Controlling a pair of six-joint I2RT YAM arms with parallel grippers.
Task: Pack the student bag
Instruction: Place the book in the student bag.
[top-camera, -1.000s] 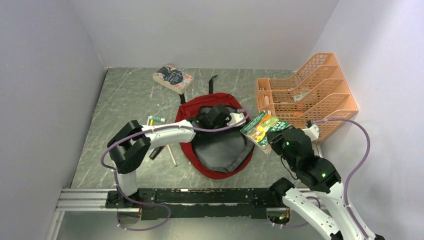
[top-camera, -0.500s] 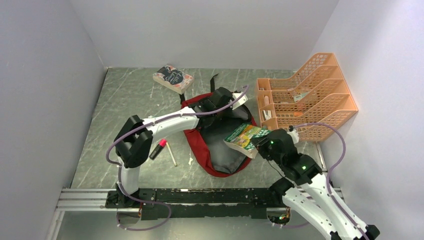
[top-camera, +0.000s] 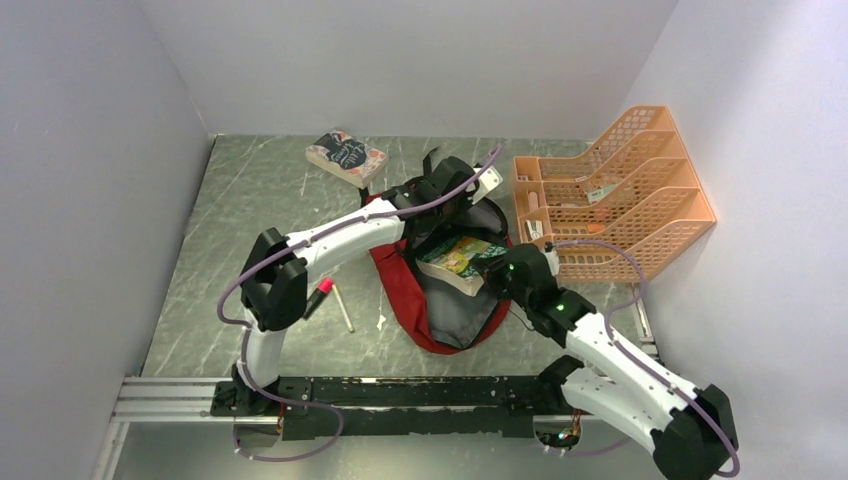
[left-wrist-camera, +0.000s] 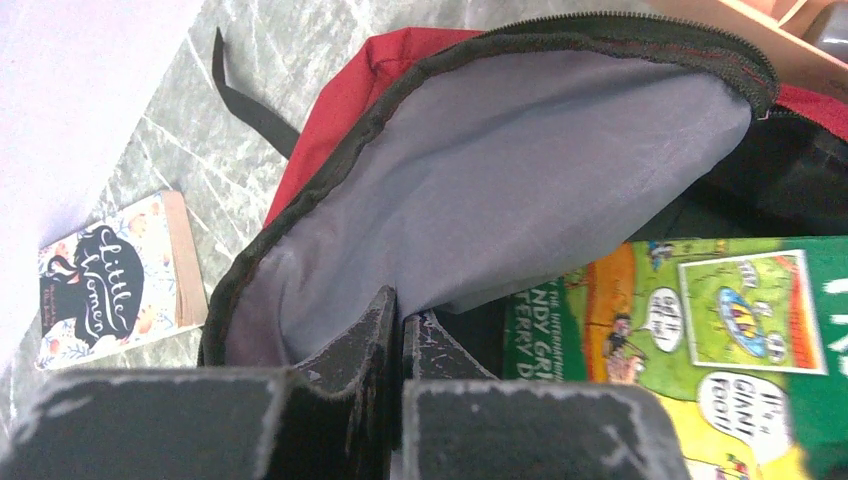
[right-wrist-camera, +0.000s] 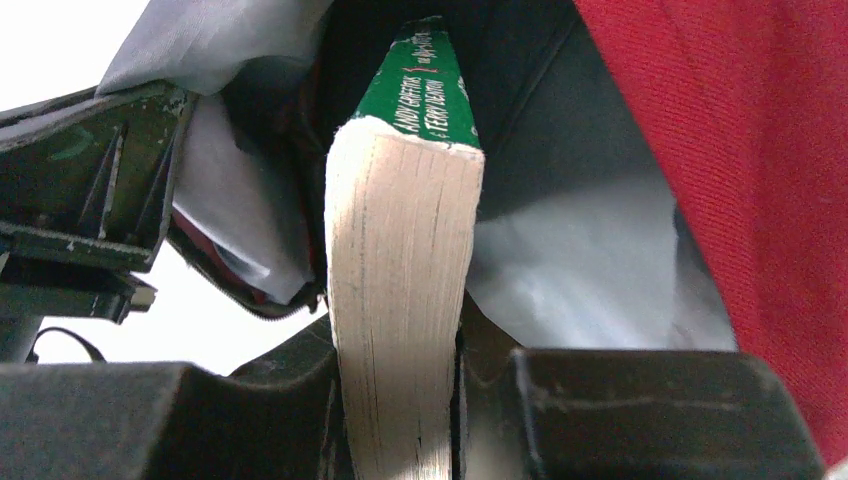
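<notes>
Worktop (top-camera: 250, 200): grey surface with marble pattern, closed in by white walls; all the other things lie on it
Student bag (top-camera: 388, 272): dark red soft backpack, lying near the centre of the worktop; it is wide open and grey inside, and a black strap goes out from it toward 12 o'clock
File organizer (top-camera: 620, 190): orange plastic mesh, at 2 o'clock from the bag, standing against the right wall with its near corner just beside the bag
Left arm (top-camera: 340, 235): reaches from 7 o'clock over to the far rim of the bag
Right arm (top-camera: 610, 345): reaches from 5 o'clock toward the bag opening
Green book (top-camera: 455, 258): paperback with cartoon cover, held over the open bag; in the right wrist view its green spine end points into the opening; if it touches the inside of the bag, I cannot tell
Floral book (top-camera: 346, 157): the title "Little Women" is readable; it lies flat at 11 o'clock from the bag, near the back wall, apart from the bag
Left claw (left-wrist-camera: 400, 318): almost fully closed, the two fingers pinch the edge of the bag's upper flap and hold it lifted
Right claw (right-wrist-camera: 400, 400): closed on the green book, one finger on each cover, at the page-edge end
Pink marker (top-camera: 318, 295): at 9 o'clock from the bag, just beside the elbow of the left arm
Thin stick (top-camera: 343, 308): pale, like a pencil, lying between the pink marker and the bag
</notes>
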